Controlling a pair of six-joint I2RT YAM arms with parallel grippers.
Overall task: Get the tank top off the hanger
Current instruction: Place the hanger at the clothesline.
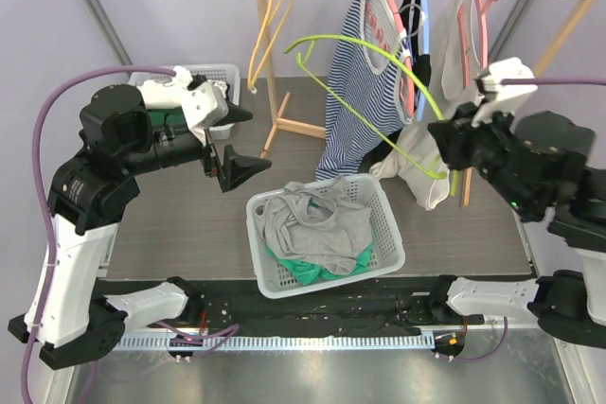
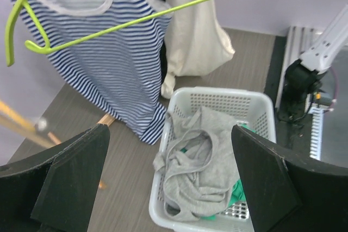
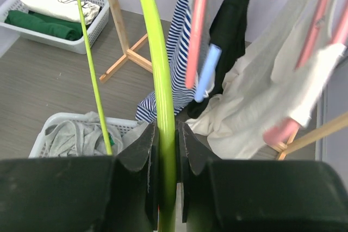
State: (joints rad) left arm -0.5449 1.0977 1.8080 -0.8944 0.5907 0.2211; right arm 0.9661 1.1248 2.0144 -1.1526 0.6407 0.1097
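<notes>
Tank top, plain grey, limp and crumpled, off the lime-green hanger and heaped in the white basket at the near middle of the worktop, over a green garment. Right tool clenched on the bare hanger's wire, at the right. Left tool released, spread wide, raised just left of the basket, touching nothing.

Grey wood-grain table. A white perforated laundry basket sits at centre near the front edge. A second white basket sits at the far left. A wooden clothes rack's foot stands behind them.
</notes>
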